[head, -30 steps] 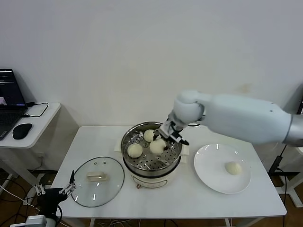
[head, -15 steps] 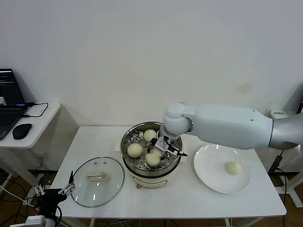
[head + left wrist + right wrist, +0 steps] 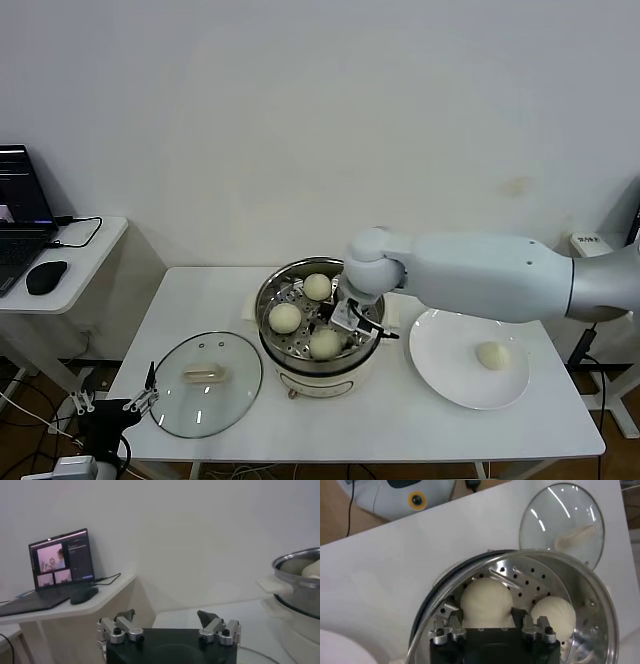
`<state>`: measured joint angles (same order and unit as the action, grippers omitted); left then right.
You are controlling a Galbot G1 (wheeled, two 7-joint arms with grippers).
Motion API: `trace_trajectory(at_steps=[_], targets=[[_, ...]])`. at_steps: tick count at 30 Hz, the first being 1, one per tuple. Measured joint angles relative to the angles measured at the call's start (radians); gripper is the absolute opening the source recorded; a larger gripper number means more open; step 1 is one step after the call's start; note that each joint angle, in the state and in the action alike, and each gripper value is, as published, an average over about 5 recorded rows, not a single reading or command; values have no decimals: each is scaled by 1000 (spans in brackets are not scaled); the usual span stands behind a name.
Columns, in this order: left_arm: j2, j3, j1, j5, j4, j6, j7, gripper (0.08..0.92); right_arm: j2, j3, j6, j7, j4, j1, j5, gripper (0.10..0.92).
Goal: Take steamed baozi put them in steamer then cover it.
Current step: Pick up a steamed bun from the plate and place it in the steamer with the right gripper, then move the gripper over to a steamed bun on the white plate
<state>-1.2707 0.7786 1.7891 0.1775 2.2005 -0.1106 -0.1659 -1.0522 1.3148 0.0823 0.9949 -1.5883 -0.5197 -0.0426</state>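
Note:
The steamer (image 3: pixel 372 332) stands mid-table with three baozi on its perforated tray: one at the back (image 3: pixel 318 286), one on the left (image 3: pixel 285 318) and one at the front (image 3: pixel 324 346). My right gripper (image 3: pixel 334 324) reaches down into the pot and is opening around the front baozi (image 3: pixel 486 600), which rests low on the tray beside another baozi (image 3: pixel 554 617). A fourth baozi (image 3: pixel 492 355) lies on the white plate (image 3: pixel 445 345). The glass cover (image 3: pixel 207 372) lies flat left of the steamer. My left gripper (image 3: pixel 166 616) is open and empty, parked low off the table's front left corner (image 3: pixel 140 400).
A side table at the far left holds a laptop (image 3: pixel 20 215) and a mouse (image 3: pixel 46 276). The wall runs close behind the table. The cover also shows in the right wrist view (image 3: pixel 562 522), beyond the steamer rim (image 3: pixel 602 612).
My right gripper has come down and forward into the steamer with the baozi, from above the pot's right side to the front of the tray. The left arm has not moved.

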Motion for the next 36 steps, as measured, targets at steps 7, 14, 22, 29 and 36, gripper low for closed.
trace_trajectory(at_steps=[7,14,22,29,36], targets=[[6,4,-3,1,-1,0,0,823,37,-62,-27,-12,18,-17,25,822],[18,-1,-12,2,-2,0,1,823,127,-139,-153,3,7,-39,90,823],[33,-17,-25,1,-5,-1,3,823,309,-196,-294,35,-25,-8,126,823],[46,-30,-32,1,-10,-2,3,823,473,-260,-320,67,-22,93,78,823],[50,-41,-30,-5,-13,-2,3,823,580,-406,-300,80,28,297,-6,823]])
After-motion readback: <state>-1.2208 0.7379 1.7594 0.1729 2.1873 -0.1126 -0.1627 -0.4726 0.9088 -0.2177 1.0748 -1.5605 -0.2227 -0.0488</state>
